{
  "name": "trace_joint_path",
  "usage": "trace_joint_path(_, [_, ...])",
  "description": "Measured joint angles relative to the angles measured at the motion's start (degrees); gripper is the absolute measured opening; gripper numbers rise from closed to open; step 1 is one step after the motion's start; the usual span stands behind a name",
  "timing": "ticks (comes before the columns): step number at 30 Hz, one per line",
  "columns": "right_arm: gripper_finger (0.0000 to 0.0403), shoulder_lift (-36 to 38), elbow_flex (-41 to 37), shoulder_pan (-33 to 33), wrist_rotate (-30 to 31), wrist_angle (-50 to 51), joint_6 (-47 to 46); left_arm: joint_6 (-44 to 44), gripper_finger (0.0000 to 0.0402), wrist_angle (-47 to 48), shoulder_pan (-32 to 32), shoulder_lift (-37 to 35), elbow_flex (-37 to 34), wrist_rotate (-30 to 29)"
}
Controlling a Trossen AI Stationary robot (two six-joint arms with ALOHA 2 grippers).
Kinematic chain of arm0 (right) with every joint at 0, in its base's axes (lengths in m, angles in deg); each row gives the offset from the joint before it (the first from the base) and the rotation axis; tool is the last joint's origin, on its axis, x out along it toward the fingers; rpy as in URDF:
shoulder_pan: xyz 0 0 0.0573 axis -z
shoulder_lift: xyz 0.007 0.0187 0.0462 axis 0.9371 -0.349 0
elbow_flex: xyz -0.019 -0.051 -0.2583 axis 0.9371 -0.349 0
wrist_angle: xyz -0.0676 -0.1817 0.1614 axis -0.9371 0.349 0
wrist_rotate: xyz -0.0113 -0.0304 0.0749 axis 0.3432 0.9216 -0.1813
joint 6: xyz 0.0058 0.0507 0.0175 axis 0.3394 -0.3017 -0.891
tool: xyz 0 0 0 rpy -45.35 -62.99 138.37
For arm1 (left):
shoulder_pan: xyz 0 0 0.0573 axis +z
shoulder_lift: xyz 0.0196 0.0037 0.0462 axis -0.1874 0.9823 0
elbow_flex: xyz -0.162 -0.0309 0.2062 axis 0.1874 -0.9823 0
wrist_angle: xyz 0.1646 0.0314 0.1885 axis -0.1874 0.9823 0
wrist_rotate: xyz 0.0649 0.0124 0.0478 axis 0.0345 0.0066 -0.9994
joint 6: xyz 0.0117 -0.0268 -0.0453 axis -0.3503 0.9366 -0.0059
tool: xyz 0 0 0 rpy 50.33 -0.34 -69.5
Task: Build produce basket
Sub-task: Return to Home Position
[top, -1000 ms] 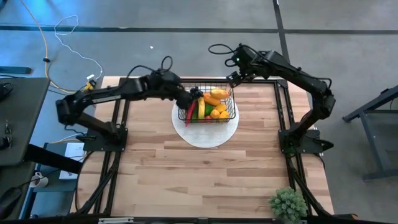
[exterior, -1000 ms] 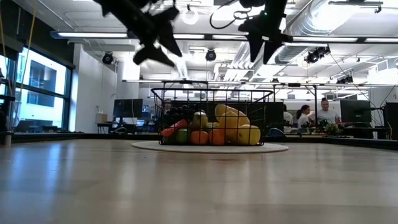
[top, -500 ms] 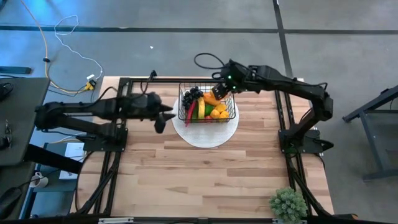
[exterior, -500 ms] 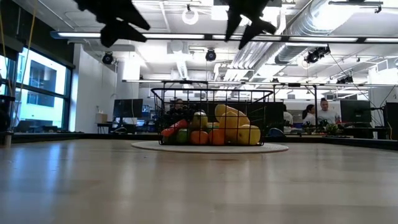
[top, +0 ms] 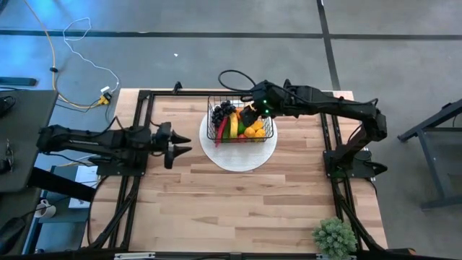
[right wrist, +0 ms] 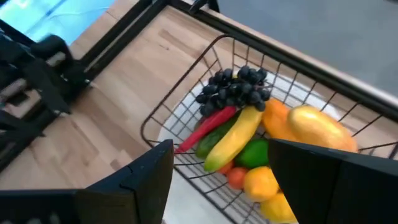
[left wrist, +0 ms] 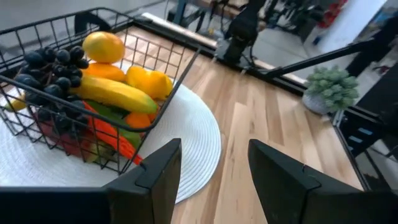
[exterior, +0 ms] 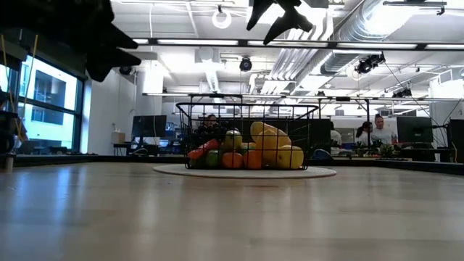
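The black wire basket (top: 268, 126) stands on a round white plate (top: 242, 157) at the table's far middle. It holds the produce: a yellow banana (right wrist: 235, 135), dark grapes (right wrist: 236, 90), a red chili (right wrist: 210, 123), a green cucumber (right wrist: 214, 142), oranges and lemons (left wrist: 104, 46). My right gripper (top: 249, 115) hangs open above the basket, clear of the produce (right wrist: 224, 180). My left gripper (top: 182, 147) stands open to the left of the plate, pointing right, past the basket's near side, with nothing between its fingers.
A green bushy plant (top: 334, 237) stands at the near right corner. Black frame rails (top: 138, 130) run along the table's left, right and far sides. Bare wood lies between the plate and the near edge. People (exterior: 373, 130) sit in the room behind.
My left gripper has drawn back from the basket's left side toward the table's left edge and sunk, staying open. My right gripper has swung from beyond the basket's far right corner to above the basket, tipping up, still open. The basket and produce have kept still.
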Motion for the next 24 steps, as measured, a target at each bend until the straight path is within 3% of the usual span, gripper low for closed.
trace_joint_path(5, [0.0241, 0.0, 0.0, -1.3, -0.5, -0.1, -0.6, -2.3, 0.0174, -3.6, -0.9, -5.8, -6.5, 0.3])
trace_joint_path(13, [0.0241, 2.0, 0.0, -2.9, 4.8, -0.5, 3.3, -2.3, 0.0174, -6.7, -0.9, -11.6, -12.8, 2.5])
trace_joint_path(24, [0.0241, 15.3, 0.0, -0.8, 8.0, -0.5, 16.3, 1.7, 0.0174, -17.3, -0.9, -12.6, -20.2, 4.6])
